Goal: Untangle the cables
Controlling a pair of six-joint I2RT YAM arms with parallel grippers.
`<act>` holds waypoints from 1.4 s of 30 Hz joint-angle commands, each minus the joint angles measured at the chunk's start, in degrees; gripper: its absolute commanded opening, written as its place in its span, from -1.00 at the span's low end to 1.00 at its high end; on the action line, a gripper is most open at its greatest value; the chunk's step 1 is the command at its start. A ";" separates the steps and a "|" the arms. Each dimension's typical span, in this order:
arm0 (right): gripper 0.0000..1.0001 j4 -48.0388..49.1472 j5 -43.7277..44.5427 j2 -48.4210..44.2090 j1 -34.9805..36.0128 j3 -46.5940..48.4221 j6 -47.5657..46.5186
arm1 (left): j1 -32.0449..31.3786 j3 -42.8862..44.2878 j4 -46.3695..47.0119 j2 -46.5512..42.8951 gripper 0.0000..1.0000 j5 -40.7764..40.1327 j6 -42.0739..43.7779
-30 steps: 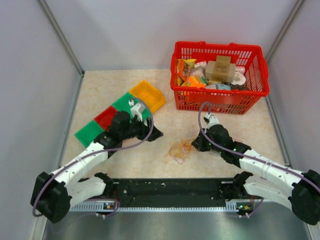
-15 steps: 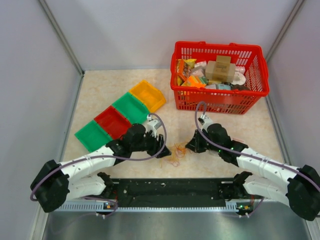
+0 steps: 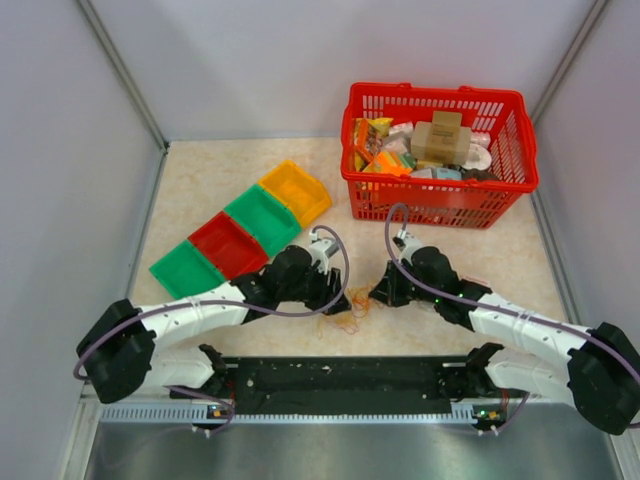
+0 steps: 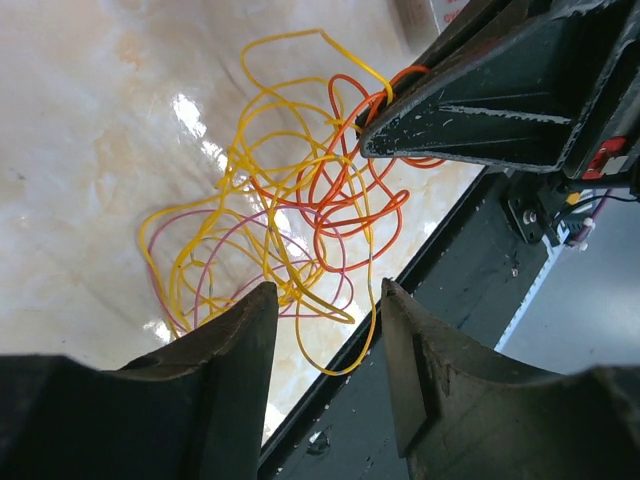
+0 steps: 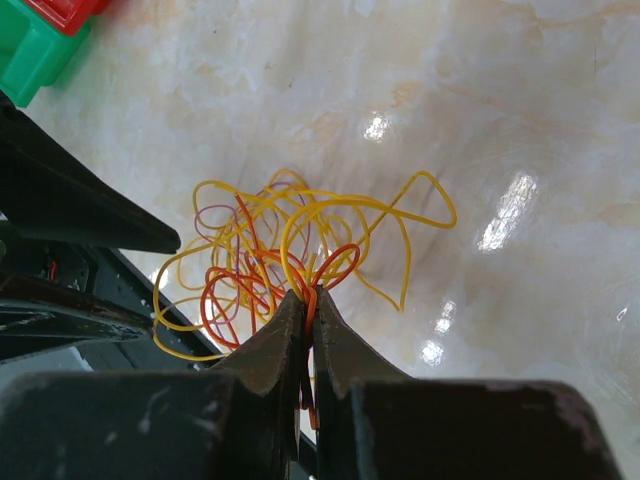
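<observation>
The cables are a small loose tangle of thin yellow, orange and pinkish loops lying on the table near its front edge, between my two grippers. My right gripper is shut on orange and yellow strands at the tangle's right side. My left gripper is open, its fingers just above the tangle's near side, holding nothing. In the top view the left gripper is at the tangle's left and the right gripper at its right.
A row of green, red, green and yellow bins lies to the left rear. A red basket full of packets stands at the back right. The black base rail runs just in front of the tangle.
My left arm has swung right from the bins to the tangle's left side. My right gripper has shifted a little left, onto the tangle's right edge.
</observation>
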 commanded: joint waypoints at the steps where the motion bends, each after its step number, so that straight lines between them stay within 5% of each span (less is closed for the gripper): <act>1: -1.00 3.20 -1.22 1.75 -0.26 2.25 0.35 | -1.20 1.21 3.87 2.53 -0.05 0.99 -2.18; 11: -0.85 1.26 0.28 2.28 -0.17 2.69 -0.79 | -1.46 -0.19 4.22 -2.29 -1.00 0.91 -0.25; 22: 0.21 -9.11 2.38 0.36 3.17 6.03 -5.36 | -1.46 0.07 2.65 -7.22 -1.00 -2.43 -3.49; 30: 0.48 -3.93 4.76 -5.89 7.30 3.58 -1.06 | -1.46 0.24 1.85 -9.77 -1.00 -1.38 -5.43; 35: 0.47 -2.00 6.24 -2.92 7.74 4.19 1.05 | -1.46 0.60 3.61 -10.38 -1.00 -0.41 -7.80; 40: 0.01 2.73 9.15 4.47 8.18 4.37 4.74 | -1.46 1.04 1.15 -13.80 -1.00 -1.11 -8.07; 42: -0.03 5.20 9.59 5.44 9.31 2.97 6.14 | -1.46 1.47 -1.31 -16.08 -1.00 -2.69 -7.02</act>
